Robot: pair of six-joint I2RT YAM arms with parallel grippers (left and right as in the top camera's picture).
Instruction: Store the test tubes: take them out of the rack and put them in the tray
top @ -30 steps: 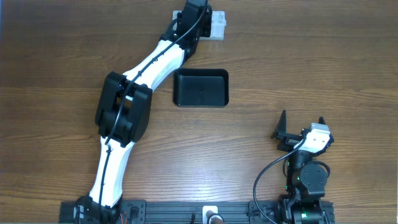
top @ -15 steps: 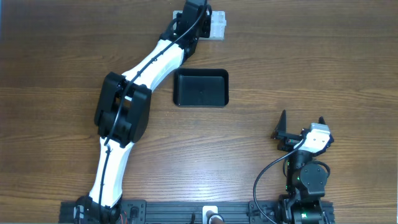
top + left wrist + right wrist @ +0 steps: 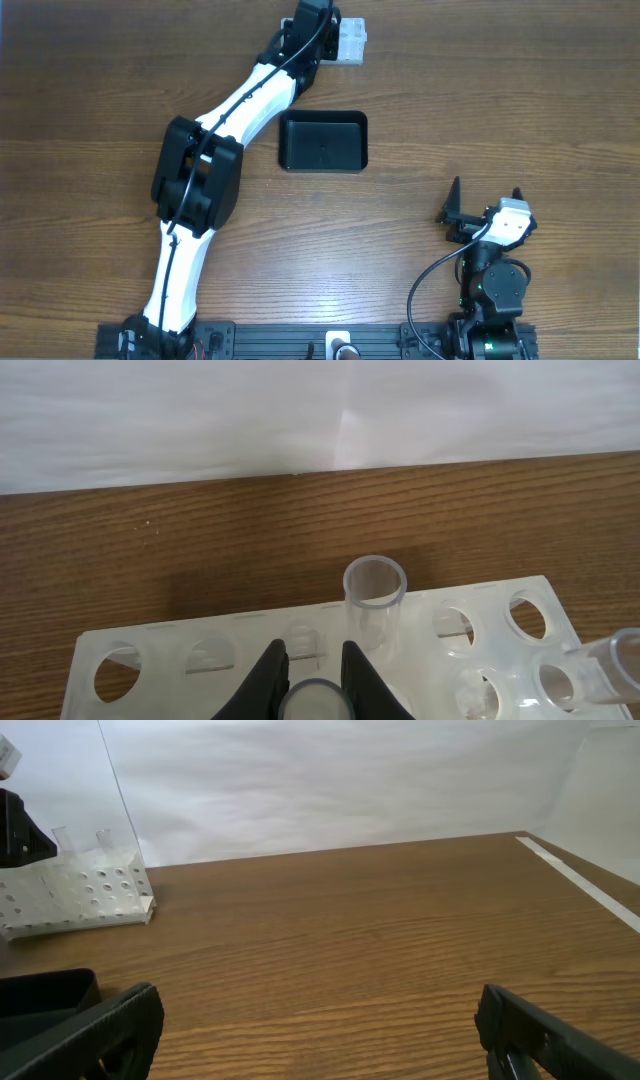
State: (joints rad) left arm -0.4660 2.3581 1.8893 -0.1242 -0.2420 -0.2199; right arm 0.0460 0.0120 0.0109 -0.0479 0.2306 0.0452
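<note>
Left fingers: you had the left fingers (image 3: 266,678) over the clear rack (image 3: 180,660) at the far edge of the counter (image 3: 500,100). They were clenched on either side of a test tube (image 3: 315,702) that stood in the rack.
Held tube: the left wrist view showed only its round rim, pinched between the two fingers. From above, your arm hid it.
Other tubes: the left wrist view gave you a second tube (image 3: 374,598) upright in the rack just beyond the fingers. A third tube (image 3: 622,660) leaned at the rack's end. Neither could be made out from above.
Rack from above: both ends of it showed, one on either side of the left wrist.
Rack from the side: the right wrist view showed its dotted side wall, far off across the counter.
Tray: the black tray (image 3: 323,141) lay on the counter between the rack and the arm bases, near the rack but not touching it.
Right fingers: you had the right fingers (image 3: 455,203) released and spread wide, grasping nothing. They sat low near their own base, well apart from the tray, with bare wood between them in the right wrist view.
</note>
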